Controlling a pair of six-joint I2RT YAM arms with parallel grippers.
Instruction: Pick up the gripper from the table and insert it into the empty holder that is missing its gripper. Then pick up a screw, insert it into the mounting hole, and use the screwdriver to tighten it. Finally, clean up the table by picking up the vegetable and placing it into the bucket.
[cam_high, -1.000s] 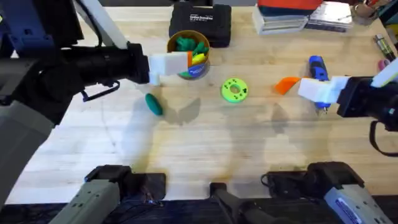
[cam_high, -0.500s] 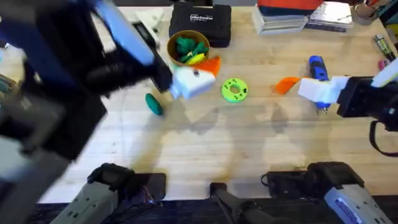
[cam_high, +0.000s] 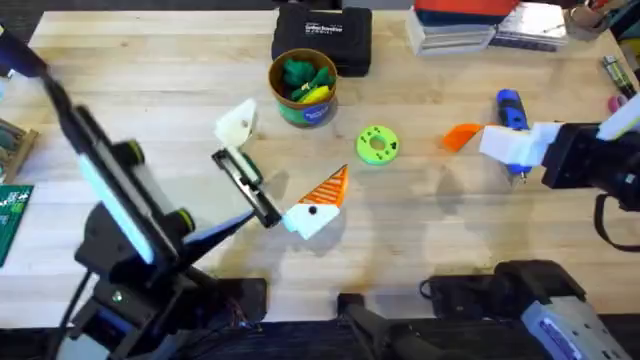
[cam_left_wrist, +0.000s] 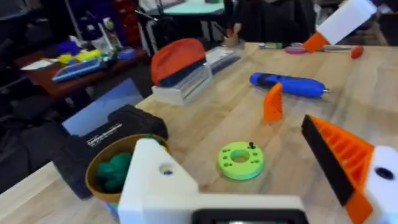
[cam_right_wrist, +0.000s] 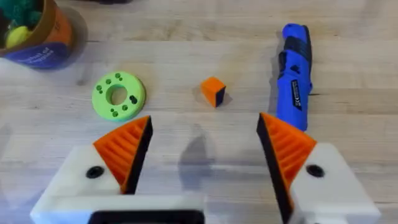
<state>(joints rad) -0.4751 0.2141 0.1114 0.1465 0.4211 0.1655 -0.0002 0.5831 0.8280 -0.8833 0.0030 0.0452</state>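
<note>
- Overhead: the wood surface (cam_high: 400, 240) holds it all. The step in hand looks like clean-up, i.e. vegetable into bucket.
- left pincer (cam_high: 292, 142) hangs low over the surface, just in front of the bucket, and is spread wide w/ nothing in it. One finger is white, the other has an orange ribbed pad.
- right pincer (cam_right_wrist: 204, 118) is also wide and holds nothing. It sits near the screwdriver, well apart from the bucket. Best to leave it there so the 2 arms don't bump.
- black tool case (cam_high: 320, 38) lies just behind the bucket. Don't swing into it.
- bucket (cam_high: 303, 88) stands upright w/ a bright green leafy toy (cam_high: 296, 72) and a yellow piece (cam_high: 318, 94) inside. It is quite full, so drop the next thing near the middle, from just above the rim. Don't knock the rim; the bucket looks light and may tip.
- screwdriver (cam_high: 511, 108) lies flat at the right side, not needed for this step.
- flat green disc (cam_high: 377, 144) lies btw. the bucket and the screwdriver. It is not the bucket; don't drop anything on it.
- small orange piece (cam_right_wrist: 213, 91) lies near the screwdriver, apart from it.
- vegetable: hidden, maybe under the left pincer's black bar, can't tell. It should be small and a long oval, so it may roll. Go down slow, put one finger on each long side, close gently, lift straight up, then move over the bucket.
</note>
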